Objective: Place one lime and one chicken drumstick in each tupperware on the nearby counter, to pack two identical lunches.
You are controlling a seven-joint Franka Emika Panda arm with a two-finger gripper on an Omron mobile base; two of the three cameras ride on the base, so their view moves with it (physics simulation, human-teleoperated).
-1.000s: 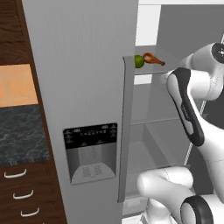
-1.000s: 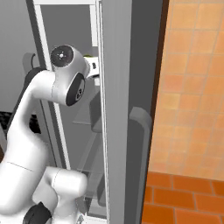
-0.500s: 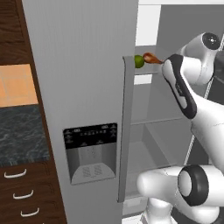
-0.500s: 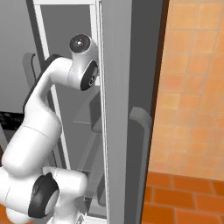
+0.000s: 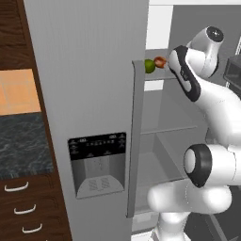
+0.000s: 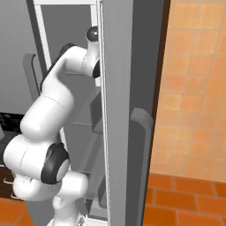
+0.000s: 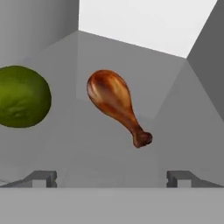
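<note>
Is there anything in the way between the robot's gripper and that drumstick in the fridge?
No. In the hand view only bare grey shelf lies between the open gripper and the chicken drumstick; the lime sits off to the side.

Arm (image 5: pixel 207 101): glossy white rounded shells, fat tubular links. Dark grey-black joint rings and round end caps. Black inset stripe along forearm. No cables, markings visible.
</note>
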